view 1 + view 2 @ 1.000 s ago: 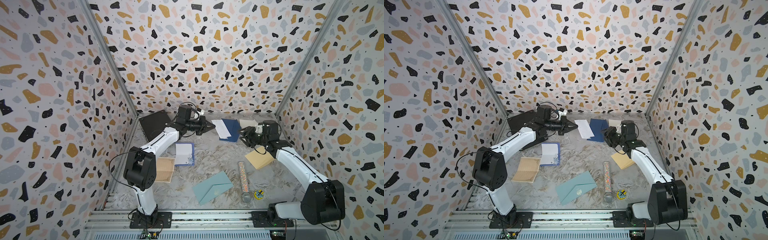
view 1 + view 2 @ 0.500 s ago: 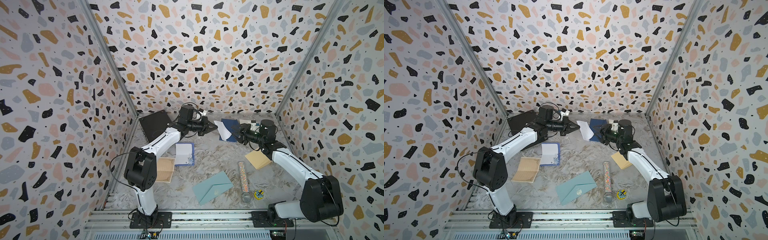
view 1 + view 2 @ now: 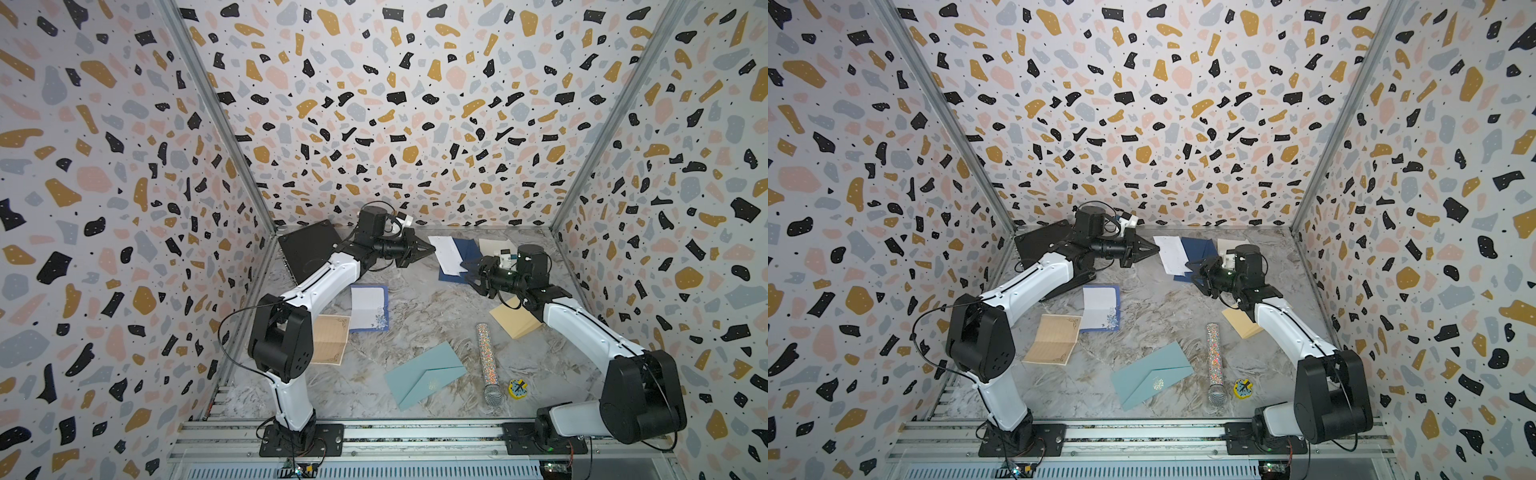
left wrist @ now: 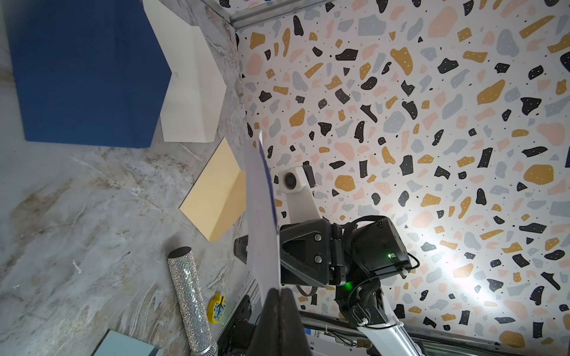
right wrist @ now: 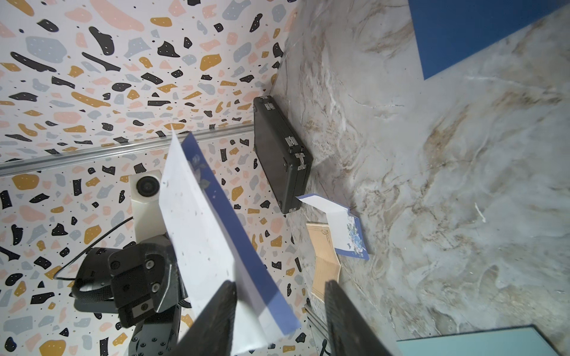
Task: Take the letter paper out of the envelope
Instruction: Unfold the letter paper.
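The white letter paper (image 3: 446, 255) with a blue border hangs in the air at the back of the table, on edge. My left gripper (image 3: 432, 249) is shut on one end of it; the left wrist view shows the sheet (image 4: 262, 215) edge-on, rising from the closed fingertips (image 4: 280, 291). My right gripper (image 3: 469, 270) faces it from the other side and is open. In the right wrist view the paper (image 5: 209, 231) lies between the spread fingers (image 5: 229, 296), against one of them. The navy envelope (image 4: 86, 71) lies flat on the table below, apart from the sheet.
A black case (image 3: 309, 249) sits at the back left. On the marble floor lie another blue-bordered letter (image 3: 368, 307), a tan sheet (image 3: 330, 338), a teal envelope (image 3: 424, 374), a glitter microphone (image 3: 486, 361), a yellow trinket (image 3: 518, 388), a tan envelope (image 3: 515, 320) and a cream envelope (image 3: 492, 245).
The right arm has swung left to the paper and its fingers now straddle the sheet's free end, slightly narrower. The paper hangs at much the same tilt as before in the left gripper.
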Robot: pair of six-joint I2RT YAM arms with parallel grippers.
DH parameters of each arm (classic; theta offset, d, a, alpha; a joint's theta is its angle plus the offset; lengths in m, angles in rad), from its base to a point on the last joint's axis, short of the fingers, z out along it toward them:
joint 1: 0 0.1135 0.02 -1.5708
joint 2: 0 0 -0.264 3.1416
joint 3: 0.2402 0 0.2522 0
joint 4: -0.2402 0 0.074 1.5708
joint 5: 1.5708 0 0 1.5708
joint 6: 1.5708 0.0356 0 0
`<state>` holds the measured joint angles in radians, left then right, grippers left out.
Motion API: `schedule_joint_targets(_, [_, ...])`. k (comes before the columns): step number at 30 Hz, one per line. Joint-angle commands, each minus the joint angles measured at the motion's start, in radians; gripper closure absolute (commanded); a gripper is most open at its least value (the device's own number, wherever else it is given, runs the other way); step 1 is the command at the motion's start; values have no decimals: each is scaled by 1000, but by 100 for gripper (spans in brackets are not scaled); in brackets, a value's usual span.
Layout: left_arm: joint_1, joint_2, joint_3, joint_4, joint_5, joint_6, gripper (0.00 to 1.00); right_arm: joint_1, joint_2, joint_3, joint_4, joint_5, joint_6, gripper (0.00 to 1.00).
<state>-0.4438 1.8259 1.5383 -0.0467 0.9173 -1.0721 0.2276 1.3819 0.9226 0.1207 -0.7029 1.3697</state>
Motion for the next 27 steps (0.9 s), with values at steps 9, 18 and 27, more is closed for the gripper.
schedule_joint_targets(9, [-6,12,17,28,18,5,100,4,-10,10,98,-18,57,58])
schedule_joint_targets(18, [-18,31,19,22,17,14,100,7,-1,39,132,-26,97,68])
schedule_joint_targets(27, [-19,61,13,163,22,-111,100,23,9,28,211,-23,148,69])
